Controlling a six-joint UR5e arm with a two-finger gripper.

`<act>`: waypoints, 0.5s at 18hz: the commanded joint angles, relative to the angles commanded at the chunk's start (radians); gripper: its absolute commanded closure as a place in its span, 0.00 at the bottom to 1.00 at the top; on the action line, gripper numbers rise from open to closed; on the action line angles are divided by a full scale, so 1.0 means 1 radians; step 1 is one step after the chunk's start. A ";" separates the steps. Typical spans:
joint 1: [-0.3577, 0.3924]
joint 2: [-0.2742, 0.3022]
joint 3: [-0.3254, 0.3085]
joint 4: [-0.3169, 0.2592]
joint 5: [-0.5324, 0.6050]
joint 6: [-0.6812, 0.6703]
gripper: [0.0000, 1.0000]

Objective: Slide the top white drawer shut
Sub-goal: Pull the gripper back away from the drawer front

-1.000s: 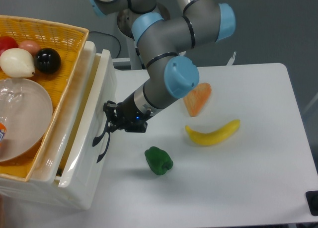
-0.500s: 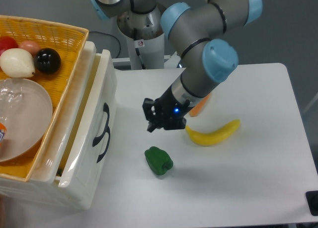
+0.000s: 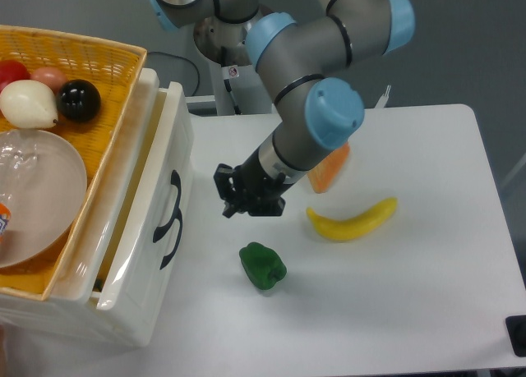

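Camera view, the only one: the top white drawer (image 3: 156,221) stands at the left of the white desk (image 3: 394,295), its front with the curved black handle (image 3: 174,193) facing right. A second black handle (image 3: 167,244) sits just below it on the same white front side (where one front ends and the other begins I cannot tell). On top of the cabinet lies the yellow wicker basket (image 3: 90,57), which holds a clear bowl (image 3: 37,192), a white onion-like piece (image 3: 29,103), a black ball (image 3: 79,100) and red and pink round pieces at its far edge.

The pincer (image 3: 233,198) hangs over the desk, to the right of the drawer front and apart from it, touching nothing and holding nothing; its dark fingers point left toward the handle, but whether they are spread or together I cannot tell. Near it, closer to the viewer, lies a green pepper (image 3: 263,266). A yellow banana (image 3: 353,219) lies to the right, and an orange piece (image 3: 329,167) shows partly behind the arm.
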 joint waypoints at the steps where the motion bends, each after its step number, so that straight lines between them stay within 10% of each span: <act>1: -0.002 -0.001 -0.002 0.000 -0.002 -0.003 0.92; 9: -0.021 -0.006 -0.014 0.002 -0.037 -0.017 0.92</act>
